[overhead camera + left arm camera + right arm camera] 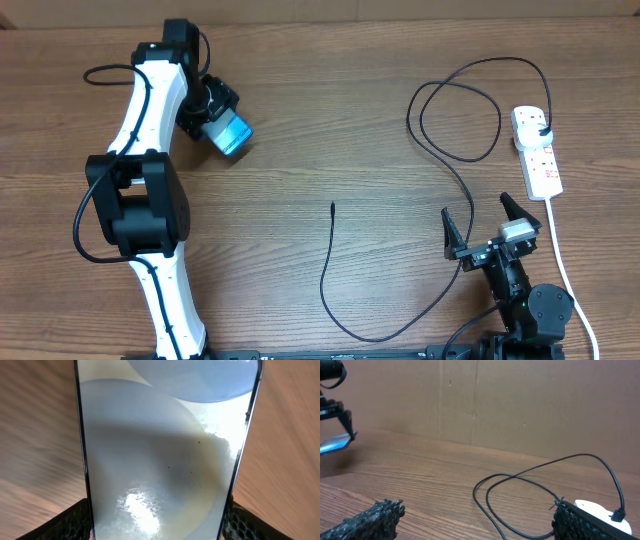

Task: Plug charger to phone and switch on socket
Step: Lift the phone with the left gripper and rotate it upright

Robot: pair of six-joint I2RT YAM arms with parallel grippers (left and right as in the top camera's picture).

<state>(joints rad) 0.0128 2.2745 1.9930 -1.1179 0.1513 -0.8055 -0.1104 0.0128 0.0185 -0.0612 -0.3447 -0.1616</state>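
Phone (pixel 234 136) is clamped by its long edges in the left gripper (pixel 222 126) at the far left of the surface (pixel 330 110). Its screen faces up and tilted, and it seems to be lifted clear of the wood. I judge it is held this way so that a short end stays free for the connector. Charger (pixel 323 280) lies loose mid-surface, its slim tip (pixel 332 207) free and well apart from the phone. Its black plug (pixel 541 129) is already seated in the socket (pixel 540 165) near the right edge, so only the tip end needs carrying. Right gripper (pixel 475 215) stands with fingers spread and empty, just beside the cable's run. Count: one phone, one charger, one socket strip with one white cord (pixel 562 265), two grippers.
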